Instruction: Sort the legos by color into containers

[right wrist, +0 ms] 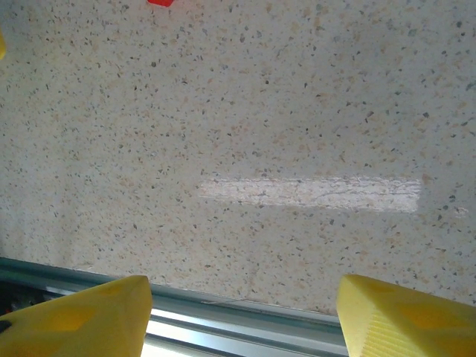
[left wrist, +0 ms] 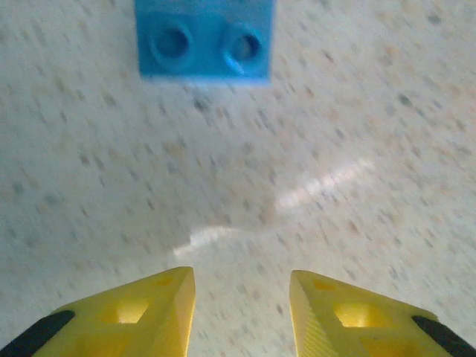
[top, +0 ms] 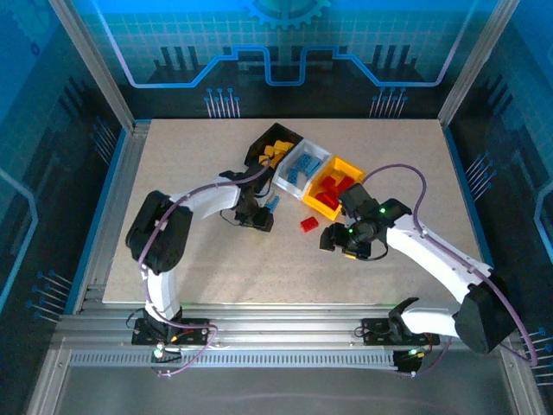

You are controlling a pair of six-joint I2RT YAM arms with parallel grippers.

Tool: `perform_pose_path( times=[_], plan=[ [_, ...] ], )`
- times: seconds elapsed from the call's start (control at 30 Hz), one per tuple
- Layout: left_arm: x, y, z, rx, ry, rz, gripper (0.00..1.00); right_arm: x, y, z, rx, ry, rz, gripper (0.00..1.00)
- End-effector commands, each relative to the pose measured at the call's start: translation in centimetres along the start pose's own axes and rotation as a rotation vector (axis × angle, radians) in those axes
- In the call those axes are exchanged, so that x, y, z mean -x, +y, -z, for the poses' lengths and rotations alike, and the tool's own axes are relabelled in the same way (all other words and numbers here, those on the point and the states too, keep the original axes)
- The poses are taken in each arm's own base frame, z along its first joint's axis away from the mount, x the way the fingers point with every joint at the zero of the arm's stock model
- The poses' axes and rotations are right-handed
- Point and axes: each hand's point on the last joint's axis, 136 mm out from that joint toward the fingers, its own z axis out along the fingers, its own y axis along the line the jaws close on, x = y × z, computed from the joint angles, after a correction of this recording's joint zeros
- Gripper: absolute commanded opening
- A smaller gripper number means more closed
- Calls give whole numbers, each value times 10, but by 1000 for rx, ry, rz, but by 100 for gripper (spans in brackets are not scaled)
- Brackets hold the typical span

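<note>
Left wrist view, and we have the blue brick (left wrist: pixel 204 37) lying on the table ahead of our left gripper (left wrist: pixel 239 290), a touch to its left and well clear of the fingertips. The fingers are spread with nothing between them. To take it cleanly, we should nudge left to centre the brick in the gap, slide forward low, then close across its flat sides. From above, the white bin (top: pixel 320 156) holding the other blues sits just beyond this hand. Our right gripper (right wrist: pixel 244 294) hangs wide apart, empty, with the red brick (right wrist: pixel 160 2) a short way ahead of it.
</note>
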Motion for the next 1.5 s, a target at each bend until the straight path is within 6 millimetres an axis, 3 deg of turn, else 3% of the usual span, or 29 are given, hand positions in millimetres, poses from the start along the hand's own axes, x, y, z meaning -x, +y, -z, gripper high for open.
perform_pose_path(
  times=[0.0, 0.13, 0.17, 0.23, 0.33, 0.57, 0.93, 1.1, 1.3, 1.4, 1.47],
  plan=[
    [-2, -36, 20, -197, -44, 93, 39, -5, -6, 0, -8, -20, -25, 68],
    [4, -46, 37, -247, -78, 122, 39, -8, -10, -1, 1, -33, -48, 68],
    [6, -42, 39, -216, -85, 115, 42, -9, -12, -3, 0, -32, -53, 68],
    [12, -27, 39, -121, -91, 90, 61, -10, -13, -3, 0, -33, -56, 68],
    [26, -10, 33, -3, -74, -1, 64, -11, -12, -4, 4, -30, -54, 68],
    [66, 9, 18, 138, -55, -117, 65, -9, -14, 1, -9, -23, -35, 68],
    [88, 25, -14, 213, -10, -153, 64, -6, -21, -1, -13, 6, -54, 68],
    [95, 26, -25, 219, 7, -164, 58, -6, -20, -7, -16, 26, -60, 68],
    [97, 27, -32, 220, 20, -159, 42, 1, -12, -8, -3, 29, -57, 68],
    [96, 26, -32, 216, 23, -149, 26, 5, -8, -9, -2, 32, -57, 68],
    [95, 25, -28, 209, 17, -141, 23, 7, -5, -10, 1, 33, -54, 68]
  ],
)
